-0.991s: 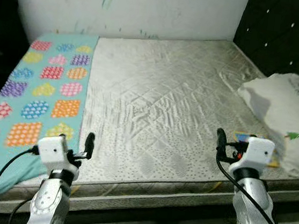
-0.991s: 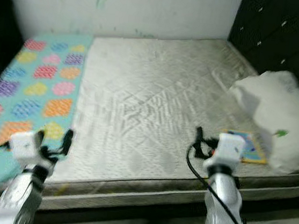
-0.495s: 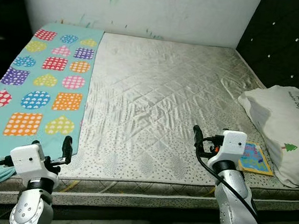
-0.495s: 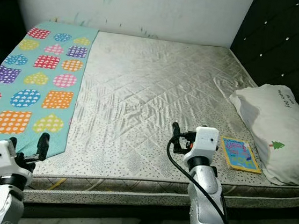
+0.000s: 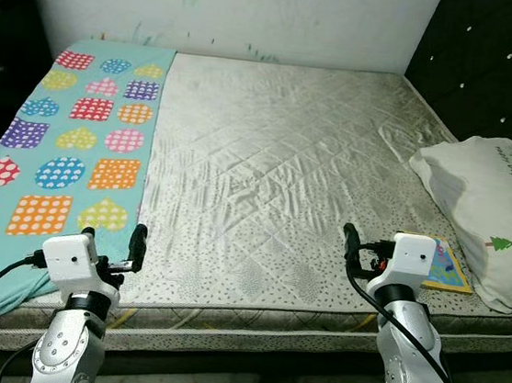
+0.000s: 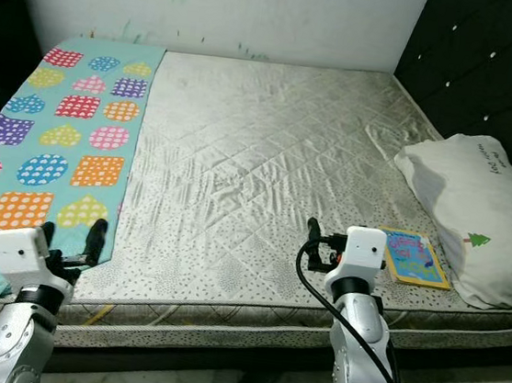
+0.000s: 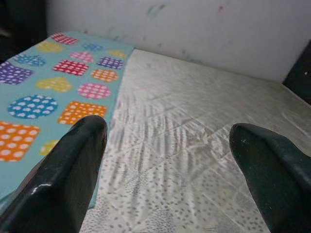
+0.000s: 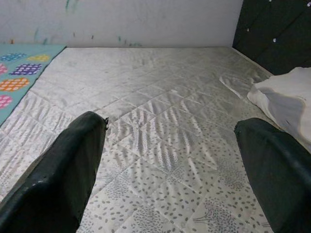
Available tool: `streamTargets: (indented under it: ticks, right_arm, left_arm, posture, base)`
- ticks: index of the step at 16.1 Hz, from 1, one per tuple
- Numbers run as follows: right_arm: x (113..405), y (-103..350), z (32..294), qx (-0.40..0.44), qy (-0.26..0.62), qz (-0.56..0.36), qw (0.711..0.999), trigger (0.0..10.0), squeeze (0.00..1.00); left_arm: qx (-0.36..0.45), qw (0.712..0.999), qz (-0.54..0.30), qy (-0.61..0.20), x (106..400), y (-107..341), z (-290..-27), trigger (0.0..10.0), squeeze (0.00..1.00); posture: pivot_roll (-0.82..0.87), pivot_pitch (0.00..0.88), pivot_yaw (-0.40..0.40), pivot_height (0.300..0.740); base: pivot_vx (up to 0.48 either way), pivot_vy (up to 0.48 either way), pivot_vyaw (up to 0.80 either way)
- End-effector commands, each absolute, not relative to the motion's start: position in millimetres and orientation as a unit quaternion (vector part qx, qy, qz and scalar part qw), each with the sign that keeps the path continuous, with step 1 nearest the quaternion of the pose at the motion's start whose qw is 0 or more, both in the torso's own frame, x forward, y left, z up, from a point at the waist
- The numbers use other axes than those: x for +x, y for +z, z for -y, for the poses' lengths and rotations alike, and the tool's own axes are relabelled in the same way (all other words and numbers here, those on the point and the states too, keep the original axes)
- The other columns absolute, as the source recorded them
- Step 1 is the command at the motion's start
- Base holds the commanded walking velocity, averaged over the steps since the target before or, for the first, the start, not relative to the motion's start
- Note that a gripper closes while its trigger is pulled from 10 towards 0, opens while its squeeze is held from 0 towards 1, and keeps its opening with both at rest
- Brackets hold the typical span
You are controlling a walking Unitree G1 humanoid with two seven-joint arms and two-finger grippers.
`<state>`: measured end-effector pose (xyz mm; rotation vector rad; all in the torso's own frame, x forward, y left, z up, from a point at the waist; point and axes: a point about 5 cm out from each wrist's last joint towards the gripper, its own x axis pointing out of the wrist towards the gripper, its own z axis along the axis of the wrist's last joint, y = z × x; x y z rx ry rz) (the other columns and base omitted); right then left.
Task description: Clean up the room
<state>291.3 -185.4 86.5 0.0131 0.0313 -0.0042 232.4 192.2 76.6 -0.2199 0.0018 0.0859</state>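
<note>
Fingers spread wide and empty on both our left gripper (image 7: 165, 165) and right gripper (image 8: 170, 165), held above the mattress's (image 5: 278, 157) near edge. The book (image 6: 412, 256) lies right of the right gripper, just beside the pillow (image 6: 462, 210). Reaching hastily, we risk shoving it under the pillow; the blanket (image 5: 67, 142) stays far left.

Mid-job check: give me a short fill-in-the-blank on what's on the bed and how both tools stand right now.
1. The teal blanket with coloured polka-dot patches covers the bed's ____ side, by the robot's own sides.
2. The small colourful picture book lies flat on the grey quilted mattress, right beside the white ____.
3. The left tool and the right tool both have their fingers ____, holding nothing.

Missing words: left; pillow; open
</note>
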Motion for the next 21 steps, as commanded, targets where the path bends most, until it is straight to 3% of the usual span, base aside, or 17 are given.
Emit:
streamTargets:
  ticks: [1, 21]
  right_arm:
    - [291.3, 89.9, 188.7, 0.002, -0.008, -0.009, 1.000, 10.0, 0.00]
    - [292.7, 89.9, 186.2, 0.002, -0.012, -0.006, 1.000, 10.0, 0.00]
  left_arm:
    - [-0.108, 0.994, 0.001, 0.033, 235.3, 79.6, -192.3, 10.0, 0.00]
    - [-0.114, 0.993, -0.007, 0.013, 238.0, 78.4, -189.5, 10.0, 0.00]
  posture:
    - [0.07, 0.045, -0.004, 0.740]
    - [0.07, 0.039, 0.007, 0.740]
  base:
    - [0.000, 0.000, 0.00]
    - [0.025, 0.000, 0.00]
